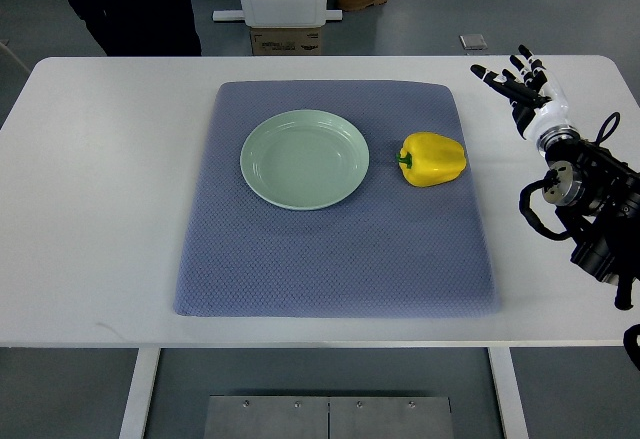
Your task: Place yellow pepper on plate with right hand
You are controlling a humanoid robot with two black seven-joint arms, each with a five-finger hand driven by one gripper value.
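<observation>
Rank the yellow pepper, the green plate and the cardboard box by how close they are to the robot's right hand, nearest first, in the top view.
From the right hand, open over the table's right edge:
1. Yellow pepper, on the blue mat's right side, left of the hand.
2. Green plate, empty, near the mat's middle.
3. Cardboard box, on the floor beyond the table's far edge.

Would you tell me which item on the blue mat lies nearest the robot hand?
The yellow pepper, right of the green plate, lies closer to the right robot hand.
</observation>
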